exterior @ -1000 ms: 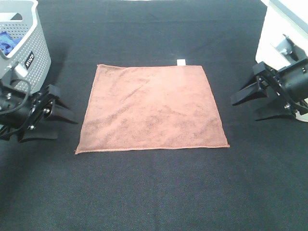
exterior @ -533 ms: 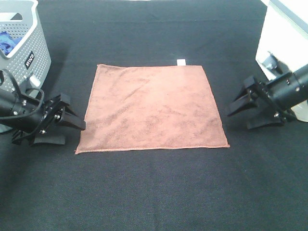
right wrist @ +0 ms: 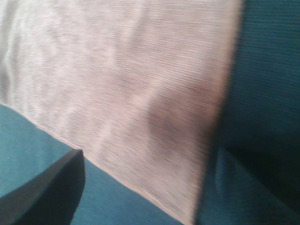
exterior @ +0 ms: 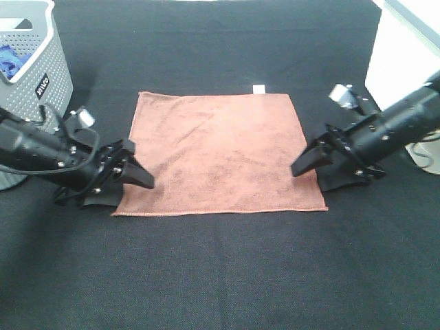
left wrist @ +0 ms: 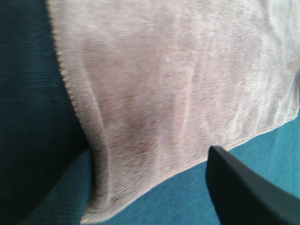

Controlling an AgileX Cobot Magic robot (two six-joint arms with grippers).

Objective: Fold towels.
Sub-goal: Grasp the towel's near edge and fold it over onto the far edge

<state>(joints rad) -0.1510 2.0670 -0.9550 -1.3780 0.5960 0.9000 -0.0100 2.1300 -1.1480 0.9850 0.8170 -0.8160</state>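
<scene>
Towel [exterior: 218, 152] lies flat and fully spread in the middle of the black table [exterior: 220, 275], its white tag [exterior: 258, 88] at the 12 o'clock edge, so I judge no fold is made yet. I have the left gripper [exterior: 134, 192] low at the towel's 7 o'clock corner and the right gripper [exterior: 307, 180] at its 4 o'clock side. Both have jaws spread wide and grasp nothing, one finger over the cloth and one at its border, placed so that each can pinch an edge.
</scene>
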